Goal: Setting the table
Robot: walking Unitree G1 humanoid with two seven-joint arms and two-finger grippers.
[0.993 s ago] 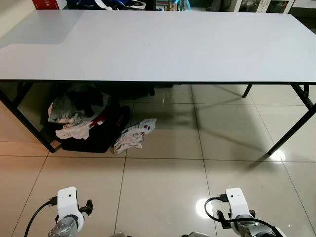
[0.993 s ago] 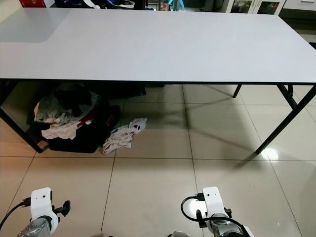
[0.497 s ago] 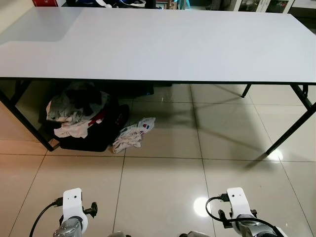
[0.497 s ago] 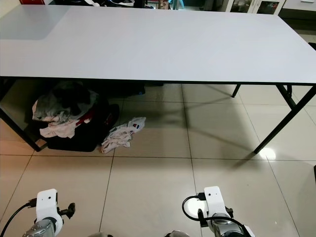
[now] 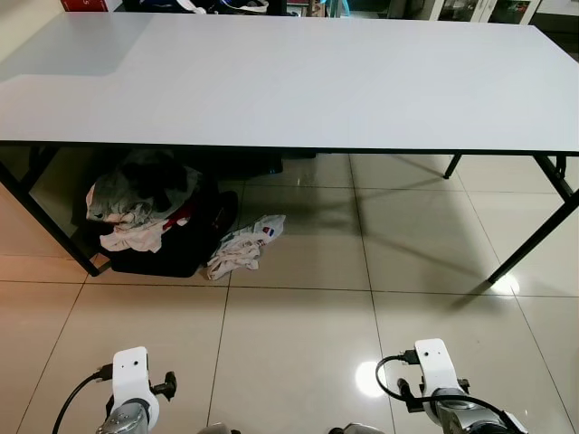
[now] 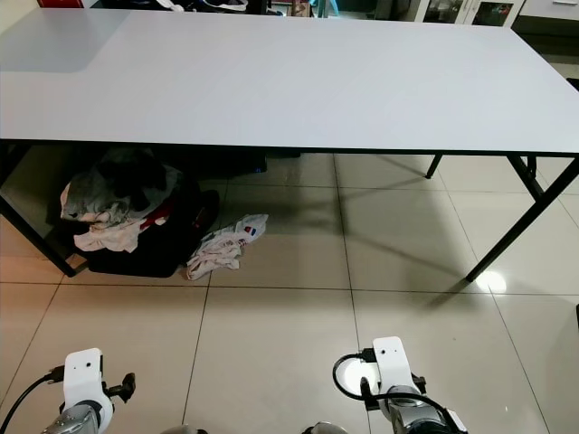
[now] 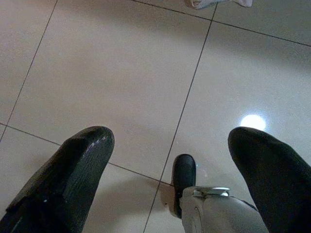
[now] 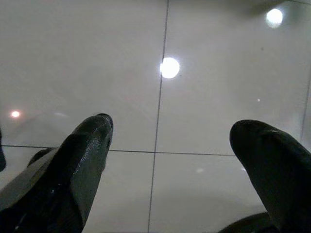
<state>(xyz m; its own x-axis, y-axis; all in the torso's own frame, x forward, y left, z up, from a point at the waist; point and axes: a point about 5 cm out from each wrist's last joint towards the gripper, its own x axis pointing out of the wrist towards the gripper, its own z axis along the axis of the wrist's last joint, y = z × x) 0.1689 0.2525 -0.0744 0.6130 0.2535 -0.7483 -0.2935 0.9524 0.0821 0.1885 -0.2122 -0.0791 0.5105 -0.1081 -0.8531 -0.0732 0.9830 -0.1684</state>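
A long white table (image 5: pixel 298 81) on black legs is seen ahead, with clothes (image 5: pixel 136 203) piled on a dark bag on the floor beneath it. The left gripper (image 7: pixel 170 145) and right gripper (image 8: pixel 167 141) are held low over tiles, fingers spread, nothing gripped.
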